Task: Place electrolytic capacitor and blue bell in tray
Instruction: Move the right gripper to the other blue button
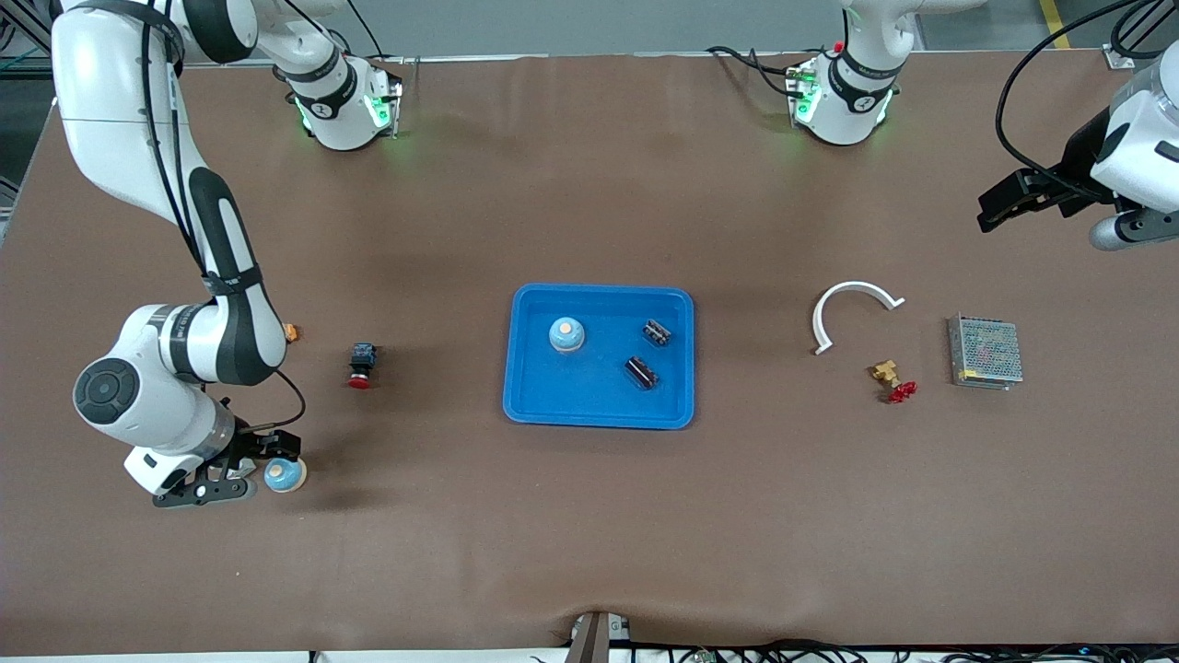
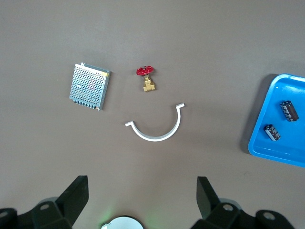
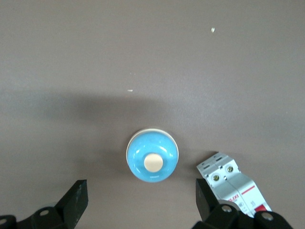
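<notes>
The bright blue tray [image 1: 525,368] lies mid-table. In it are one blue bell [image 1: 566,334] and two black electrolytic capacitors [image 1: 656,332] [image 1: 642,372]. A second blue bell [image 1: 285,475] with a cream button stands on the table near the right arm's end. My right gripper [image 1: 241,470] is open and empty, low beside this bell. In the right wrist view the bell [image 3: 152,155] sits just ahead of the open gripper [image 3: 141,202], not between the fingers. My left gripper [image 1: 999,207] waits open and empty, high over the left arm's end. Its wrist view shows the gripper [image 2: 141,198], the tray [image 2: 267,143] and both capacitors [image 2: 288,110] [image 2: 272,132].
A white circuit breaker [image 3: 233,183] lies beside the second bell. A red push button [image 1: 361,365] and a small orange part [image 1: 291,332] lie between the right arm and the tray. A white curved piece [image 1: 852,308], a brass valve [image 1: 893,380] and a grey mesh box [image 1: 985,352] lie toward the left arm's end.
</notes>
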Robot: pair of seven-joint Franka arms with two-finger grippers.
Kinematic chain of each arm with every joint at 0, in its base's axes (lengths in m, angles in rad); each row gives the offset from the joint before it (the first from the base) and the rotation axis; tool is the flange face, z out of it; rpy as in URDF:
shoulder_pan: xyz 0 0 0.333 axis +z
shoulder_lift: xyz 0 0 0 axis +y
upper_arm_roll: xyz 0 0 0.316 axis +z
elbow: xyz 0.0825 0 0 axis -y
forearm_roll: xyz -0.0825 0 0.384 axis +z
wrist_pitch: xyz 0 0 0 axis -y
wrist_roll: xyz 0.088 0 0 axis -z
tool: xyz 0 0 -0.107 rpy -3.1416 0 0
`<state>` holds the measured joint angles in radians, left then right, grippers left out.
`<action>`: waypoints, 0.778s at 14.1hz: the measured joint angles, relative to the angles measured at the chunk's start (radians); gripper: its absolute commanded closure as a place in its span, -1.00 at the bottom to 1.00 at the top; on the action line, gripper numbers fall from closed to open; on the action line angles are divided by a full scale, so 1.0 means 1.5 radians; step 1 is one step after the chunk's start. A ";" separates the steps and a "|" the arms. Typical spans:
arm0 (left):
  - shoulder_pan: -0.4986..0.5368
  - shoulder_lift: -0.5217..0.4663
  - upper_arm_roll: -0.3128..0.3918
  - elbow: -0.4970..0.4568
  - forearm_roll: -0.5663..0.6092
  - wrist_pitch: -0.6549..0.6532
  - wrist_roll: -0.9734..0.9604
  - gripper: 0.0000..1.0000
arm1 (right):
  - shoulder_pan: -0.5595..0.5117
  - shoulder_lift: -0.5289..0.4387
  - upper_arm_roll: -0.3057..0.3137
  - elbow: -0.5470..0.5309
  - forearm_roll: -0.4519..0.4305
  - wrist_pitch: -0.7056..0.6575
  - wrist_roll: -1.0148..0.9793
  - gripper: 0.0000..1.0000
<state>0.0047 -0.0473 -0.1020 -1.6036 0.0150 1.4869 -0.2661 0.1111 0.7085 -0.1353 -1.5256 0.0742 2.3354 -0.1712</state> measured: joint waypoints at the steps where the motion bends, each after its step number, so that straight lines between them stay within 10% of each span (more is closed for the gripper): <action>1: 0.000 0.000 0.000 0.000 0.000 0.000 0.000 -1.00 | 0.000 0.005 0.000 0.002 -0.001 0.010 0.000 -1.00; 11: -0.001 0.000 0.000 0.000 0.000 0.000 0.000 -1.00 | -0.001 0.020 0.001 0.021 -0.022 0.038 -0.214 -1.00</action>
<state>0.0037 -0.0473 -0.1023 -1.6037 0.0150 1.4870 -0.2661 0.1102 0.7379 -0.1334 -1.4942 0.0414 2.3929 -0.4922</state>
